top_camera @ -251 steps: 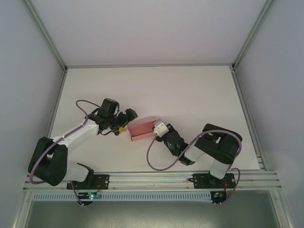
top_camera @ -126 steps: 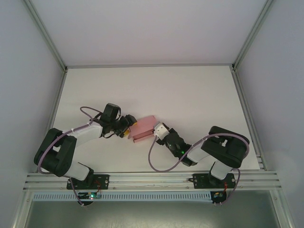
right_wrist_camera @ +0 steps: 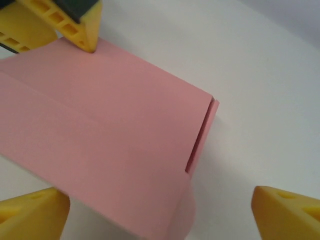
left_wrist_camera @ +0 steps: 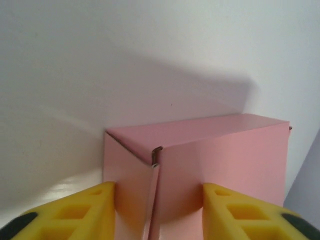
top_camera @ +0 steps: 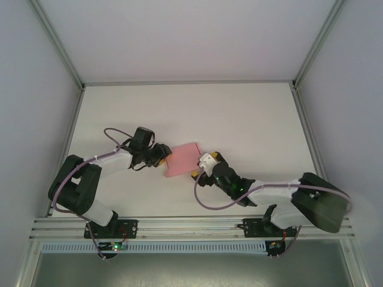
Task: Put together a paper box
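Left pincer drawn in around the paper box, right pincer sprung wide off it

Pink paper box — folded rectangular, lying flat — end flap slightly ajar.

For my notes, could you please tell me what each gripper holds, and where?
The left gripper appears to pinch the paper box across one end; the right gripper is open, holding nothing.

We can read no text, label, brand, number or sign, we see only plain surfaces on the pink creased-card box, likewise on the white tabletop
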Motion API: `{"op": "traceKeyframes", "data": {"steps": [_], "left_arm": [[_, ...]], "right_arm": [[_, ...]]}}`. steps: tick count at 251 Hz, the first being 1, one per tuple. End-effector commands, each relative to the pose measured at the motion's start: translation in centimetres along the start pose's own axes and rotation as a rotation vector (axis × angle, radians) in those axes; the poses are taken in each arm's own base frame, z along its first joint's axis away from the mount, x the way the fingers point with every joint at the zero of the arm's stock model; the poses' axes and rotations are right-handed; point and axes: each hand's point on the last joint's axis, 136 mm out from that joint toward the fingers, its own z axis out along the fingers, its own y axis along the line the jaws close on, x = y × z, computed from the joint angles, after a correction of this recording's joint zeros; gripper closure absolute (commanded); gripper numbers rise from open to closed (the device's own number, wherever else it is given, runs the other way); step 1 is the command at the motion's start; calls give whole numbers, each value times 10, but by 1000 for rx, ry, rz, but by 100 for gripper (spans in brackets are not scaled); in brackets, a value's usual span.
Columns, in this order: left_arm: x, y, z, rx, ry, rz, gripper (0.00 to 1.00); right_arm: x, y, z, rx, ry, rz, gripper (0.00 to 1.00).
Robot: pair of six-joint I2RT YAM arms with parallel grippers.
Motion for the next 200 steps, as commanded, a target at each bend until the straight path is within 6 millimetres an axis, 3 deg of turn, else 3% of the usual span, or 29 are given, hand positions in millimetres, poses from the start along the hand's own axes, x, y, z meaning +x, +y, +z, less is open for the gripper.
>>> {"op": "traceKeyframes", "data": {"steps": [1,35,62,90,114,148,200], "left_arm": [[-12,21,-2,-125,-45,81,62],[-19,13,0,-115,-53,156,61],[-24,10,0,-136,-52,202,59],[-25,5,4,-124,-34,231,59],[-23,2,12,-95,-10,232,60],[-20,2,19,-73,18,234,60],[-19,2,23,-77,38,249,61]], "right_arm": [[19,0,-16,-57,113,140,2],[14,-13,-39,-80,115,256,2],[-12,-27,-51,-115,31,351,2],[-46,-47,-51,-158,-11,475,2],[-61,-63,-32,-159,33,589,2],[-58,-53,12,-236,205,634,3],[-21,-51,56,-215,411,625,10]]}}
